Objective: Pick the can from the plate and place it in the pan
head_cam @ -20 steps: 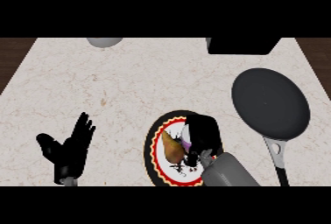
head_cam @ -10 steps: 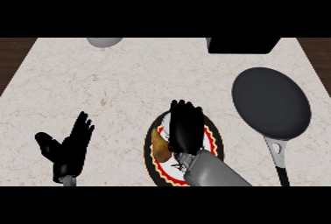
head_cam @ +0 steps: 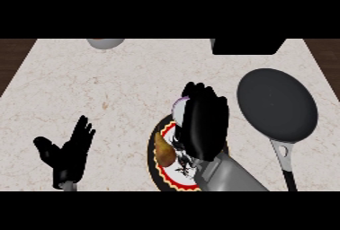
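The can (head_cam: 178,105), purple and white, peeks out at the upper left edge of my right hand (head_cam: 204,122); the hand hides most of it. That hand is curled round the can above the far rim of the patterned plate (head_cam: 162,155). The dark round pan (head_cam: 276,108) lies just right of the hand, its handle (head_cam: 285,161) pointing toward me. My left hand (head_cam: 67,152) rests open at the lower left, fingers up, apart from everything.
A grey bowl (head_cam: 105,43) sits at the counter's far edge on the left. A black box-like object (head_cam: 244,46) stands at the far edge above the pan. Dark wood borders the counter's left and right sides.
My right hand has moved away from me, from the plate's middle to its far rim. The can now shows at the hand's left edge. The left hand has stayed put.
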`<state>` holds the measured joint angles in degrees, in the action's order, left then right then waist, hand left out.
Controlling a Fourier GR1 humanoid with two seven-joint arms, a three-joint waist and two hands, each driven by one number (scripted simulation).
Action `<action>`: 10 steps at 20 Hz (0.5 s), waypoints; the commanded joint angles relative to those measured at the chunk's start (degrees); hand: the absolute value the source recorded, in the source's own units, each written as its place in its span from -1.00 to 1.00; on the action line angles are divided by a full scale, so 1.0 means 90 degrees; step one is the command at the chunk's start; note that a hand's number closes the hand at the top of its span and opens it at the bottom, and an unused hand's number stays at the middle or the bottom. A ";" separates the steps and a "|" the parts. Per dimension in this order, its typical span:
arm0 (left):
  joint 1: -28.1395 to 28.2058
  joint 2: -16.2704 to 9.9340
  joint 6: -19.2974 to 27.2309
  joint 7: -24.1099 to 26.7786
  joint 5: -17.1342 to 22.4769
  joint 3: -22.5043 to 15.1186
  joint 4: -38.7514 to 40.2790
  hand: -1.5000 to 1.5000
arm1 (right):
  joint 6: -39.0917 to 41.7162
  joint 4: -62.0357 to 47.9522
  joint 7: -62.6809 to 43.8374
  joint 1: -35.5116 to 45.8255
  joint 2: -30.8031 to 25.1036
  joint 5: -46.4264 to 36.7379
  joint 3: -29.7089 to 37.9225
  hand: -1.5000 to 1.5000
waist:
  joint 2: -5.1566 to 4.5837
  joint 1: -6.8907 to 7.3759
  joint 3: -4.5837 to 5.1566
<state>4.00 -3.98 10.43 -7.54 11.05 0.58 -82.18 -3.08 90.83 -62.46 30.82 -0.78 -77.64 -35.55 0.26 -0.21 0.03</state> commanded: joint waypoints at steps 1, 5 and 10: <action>0.0080 0.0286 0.0209 0.0106 -0.0199 -0.0231 -0.0004 0.00 | 0.0057 0.0333 -0.0373 -0.0173 -0.0101 -0.0145 0.0648 1.00 | -0.0018 -0.0003 -0.0004; 0.0248 -0.0032 -0.0135 -0.0004 -0.0031 -0.0090 -0.0230 0.00 | -0.0038 0.0514 0.0220 -0.0152 -0.0163 0.0188 0.1428 1.00 | -0.0022 0.0033 -0.0004; -0.0137 0.0222 0.0245 -0.0265 -0.0120 -0.0128 -0.0179 0.00 | -0.1250 -0.0380 0.1190 -0.0441 -0.0654 0.0369 0.2236 1.00 | -0.0034 0.0036 -0.0006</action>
<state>3.72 -2.73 11.24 -7.65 10.16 -0.24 -82.62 -8.46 89.50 -55.13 29.72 -4.06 -74.72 -19.48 -0.03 0.14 0.00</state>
